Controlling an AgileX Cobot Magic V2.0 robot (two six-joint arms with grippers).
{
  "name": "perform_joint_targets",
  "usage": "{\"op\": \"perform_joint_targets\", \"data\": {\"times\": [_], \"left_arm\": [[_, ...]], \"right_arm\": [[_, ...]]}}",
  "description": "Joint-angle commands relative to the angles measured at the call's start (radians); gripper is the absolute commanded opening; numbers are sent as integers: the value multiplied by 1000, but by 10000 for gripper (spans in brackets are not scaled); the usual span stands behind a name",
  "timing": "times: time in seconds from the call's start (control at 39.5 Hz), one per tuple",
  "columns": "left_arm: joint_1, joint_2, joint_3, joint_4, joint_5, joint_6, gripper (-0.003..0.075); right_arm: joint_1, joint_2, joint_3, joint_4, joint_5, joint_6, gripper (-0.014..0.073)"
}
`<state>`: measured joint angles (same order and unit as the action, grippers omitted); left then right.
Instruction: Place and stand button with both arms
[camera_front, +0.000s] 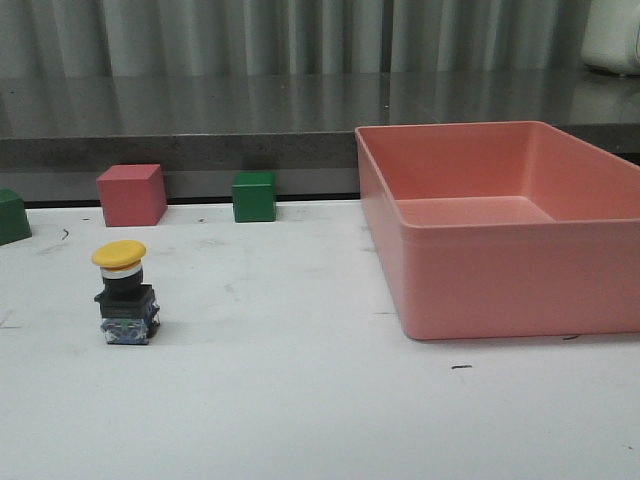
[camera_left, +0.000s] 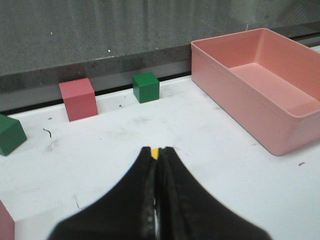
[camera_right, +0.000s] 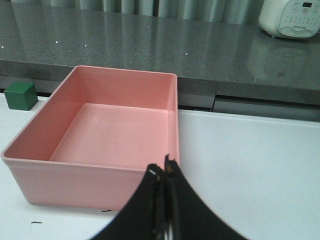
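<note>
The button (camera_front: 125, 296) is seen standing upright, yellow cap uppermost, on the left of the white surface (camera_front: 300, 400), well apart from the pink bin (camera_front: 500, 270) at the right. The jaws of the left gripper (camera_left: 158, 156) and of the right gripper (camera_right: 165, 172) are pressed together on nothing.

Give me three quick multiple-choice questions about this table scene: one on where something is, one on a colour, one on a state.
1. Where is the button?
A. inside the pink bin
B. on the white table, left of the pink bin
C. on top of the pink cube

2. What colour is the button's cap?
A. yellow
B. blue
C. white

3. How does the button stand?
A. upside down
B. on its side
C. upright, cap on top

Answers:
1 B, it sits on the table well left of the pink bin, which holds nothing.
2 A, the cap is yellow above a black collar.
3 C, the front view shows the base down and the cap up.
</note>
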<state>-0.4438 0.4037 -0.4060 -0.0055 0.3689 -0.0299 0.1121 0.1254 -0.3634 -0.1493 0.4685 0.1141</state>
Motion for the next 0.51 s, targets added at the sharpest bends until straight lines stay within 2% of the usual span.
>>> {"op": "perform_joint_targets", "data": {"times": [0.0,0.15,0.48], "left_arm": [[-1,-49,-30,-69,10,-13,-20],[-1,-140,-30,-76,72,-13,-20],[-1,-190,-30,-76,65,-13,-20]], "right_arm": [[-7,10,-24,-18,-81,-6,-72],[-7,10,-24,-18,-81,-6,-72],[-7,10,-24,-18,-81,-6,-72]]}}
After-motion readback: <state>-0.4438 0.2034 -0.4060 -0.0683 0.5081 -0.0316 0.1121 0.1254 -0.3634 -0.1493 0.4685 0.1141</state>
